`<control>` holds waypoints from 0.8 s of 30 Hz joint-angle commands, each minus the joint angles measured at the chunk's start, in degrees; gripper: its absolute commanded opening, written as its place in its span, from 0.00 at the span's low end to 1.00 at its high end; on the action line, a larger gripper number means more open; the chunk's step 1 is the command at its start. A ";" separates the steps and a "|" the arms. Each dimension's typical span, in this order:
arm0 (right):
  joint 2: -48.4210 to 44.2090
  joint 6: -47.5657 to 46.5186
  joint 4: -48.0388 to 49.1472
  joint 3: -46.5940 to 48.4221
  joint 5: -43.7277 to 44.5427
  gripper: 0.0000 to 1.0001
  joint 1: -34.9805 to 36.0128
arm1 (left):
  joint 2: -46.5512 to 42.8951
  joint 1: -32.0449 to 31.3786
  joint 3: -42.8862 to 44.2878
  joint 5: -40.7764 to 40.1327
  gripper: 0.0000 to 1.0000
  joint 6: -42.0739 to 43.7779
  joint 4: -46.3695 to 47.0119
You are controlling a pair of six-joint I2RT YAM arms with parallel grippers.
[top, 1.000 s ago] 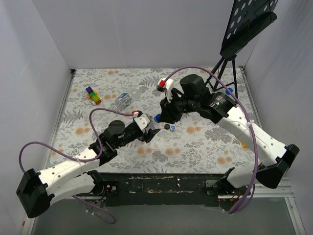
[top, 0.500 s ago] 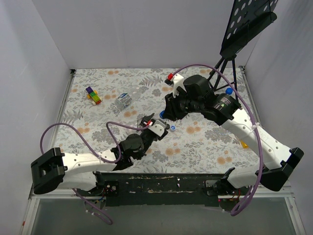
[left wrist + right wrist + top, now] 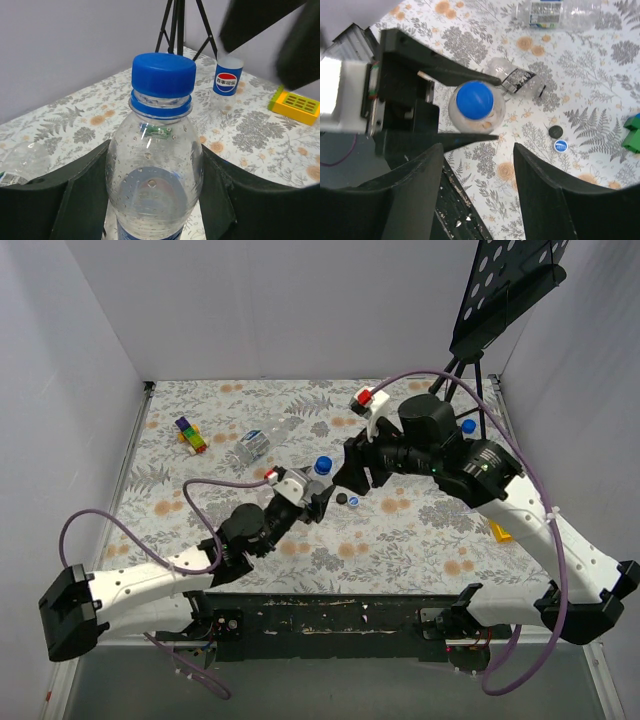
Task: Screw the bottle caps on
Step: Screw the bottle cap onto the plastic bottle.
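While the left tool (image 3: 152, 200) clamps the bottle (image 3: 491, 118), its blue cap (image 3: 474, 100) apparently seated, the right tool (image 3: 477, 150) gapes above; next, likely another turn of the blue cap.

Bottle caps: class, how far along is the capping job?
Done: the upright clear plastic bottle wears a blue screw cap; tightness can't be judged. In hand: the left gripper clamps it, the right gripper open above. Left: a black cap and a small blue cap lie loose near a crumpled clear bottle and a blue-labelled bottle, both lying down.
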 commanded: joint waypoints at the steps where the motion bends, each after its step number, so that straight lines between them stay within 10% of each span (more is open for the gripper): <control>1: -4.09 -5.30 5.71 1.21 -5.28 0.66 -1.46 | -5.69 9.84 1.13 23.46 0.04 -12.65 -12.94; 11: -1.81 -19.01 13.19 -0.99 -35.34 0.65 -10.52 | -5.09 27.27 2.00 66.81 0.05 -22.23 -9.10; 24: -0.05 -31.15 13.89 -3.71 -45.63 0.63 -10.78 | 1.42 27.98 8.33 80.12 0.09 -20.40 -4.69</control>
